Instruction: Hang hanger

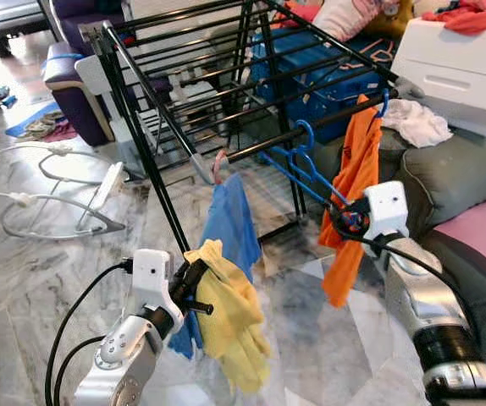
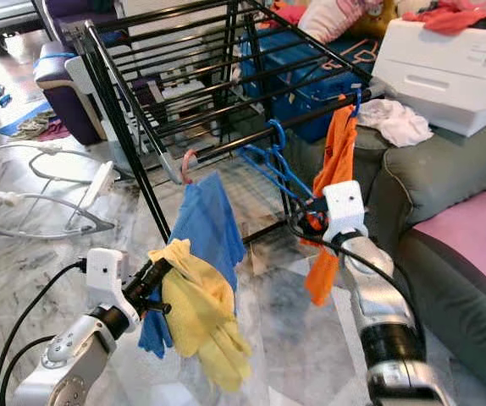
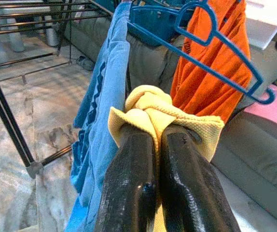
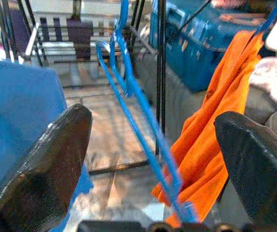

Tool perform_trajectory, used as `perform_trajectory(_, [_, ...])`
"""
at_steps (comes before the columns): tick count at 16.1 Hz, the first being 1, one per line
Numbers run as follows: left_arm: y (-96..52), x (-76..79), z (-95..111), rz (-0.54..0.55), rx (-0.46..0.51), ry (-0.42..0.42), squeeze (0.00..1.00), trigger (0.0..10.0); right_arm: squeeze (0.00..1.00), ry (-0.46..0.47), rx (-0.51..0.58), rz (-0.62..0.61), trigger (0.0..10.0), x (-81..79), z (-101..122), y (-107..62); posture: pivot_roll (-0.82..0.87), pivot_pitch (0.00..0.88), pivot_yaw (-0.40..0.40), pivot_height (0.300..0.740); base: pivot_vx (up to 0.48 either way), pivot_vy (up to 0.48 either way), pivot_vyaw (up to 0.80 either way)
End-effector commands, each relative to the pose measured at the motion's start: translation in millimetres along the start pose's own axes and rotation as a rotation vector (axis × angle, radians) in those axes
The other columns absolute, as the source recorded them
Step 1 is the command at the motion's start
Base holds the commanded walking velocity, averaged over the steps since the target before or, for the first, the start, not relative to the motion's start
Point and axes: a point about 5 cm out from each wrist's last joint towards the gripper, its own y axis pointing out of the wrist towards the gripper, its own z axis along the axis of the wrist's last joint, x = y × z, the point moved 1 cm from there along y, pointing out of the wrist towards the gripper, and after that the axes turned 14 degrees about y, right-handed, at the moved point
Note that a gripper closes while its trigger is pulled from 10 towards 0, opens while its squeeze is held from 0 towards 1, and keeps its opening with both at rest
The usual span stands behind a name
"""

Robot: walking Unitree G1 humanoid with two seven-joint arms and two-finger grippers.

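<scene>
Marble floor [image 1: 311,330] underlies a black drying rack [image 1: 226,76]; left gripper [image 3: 150,140] pinches yellow cloth [image 1: 230,313], right gripper [image 4: 153,159] gapes around blue hanger [image 1: 302,165].

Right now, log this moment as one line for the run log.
left gripper: jaws shut on yellow cloth | right gripper: jaws open around blue hanger | hanger hook over drying rack rail | orange shirt hung

Blue storage box [image 1: 328,80] behind rack, white printer [image 1: 463,72] on grey sofa [image 1: 455,178], purple chair [image 1: 82,85], marble floor [image 1: 23,279]
</scene>
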Motion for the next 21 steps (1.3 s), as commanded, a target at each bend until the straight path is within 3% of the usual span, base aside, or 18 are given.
perform_trajectory(1, [-0.7, -2.8, 11, 0.003, 0.052, 0.012, 0.00, 10.0, 0.00, -0.005, 0.027, 0.008, 10.0, -2.0, 9, -1.6, -0.03, 0.015, 0.081, 0.740, 0.000, 0.000, 0.00])
perform_trajectory(6, [1.3, 0.3, 11, -0.015, 0.051, 0.008, 0.00, 10.0, 0.00, -0.012, 0.001, -0.024, 10.0, 3.7, 15, -3.6, -0.03, 0.013, 0.074, 0.740, 0.148, 0.000, 0.00])
perform_trajectory(13, [1.4, 2.1, 9, -0.017, 0.045, 0.004, 0.00, 10.0, 0.00, -0.005, -0.063, 0.032, 10.0, -8.7, 6, -1.3, -0.02, 0.013, 0.065, 0.740, 0.000, 0.000, 0.00])
perform_trajectory(21, [1.7, 2.9, 7, -0.013, 0.038, 0.005, 0.00, 10.0, 0.00, -0.017, -0.099, 0.084, 10.0, -18.9, 3, 3.8, -0.02, 0.013, 0.058, 0.740, 0.338, 0.000, 0.00])
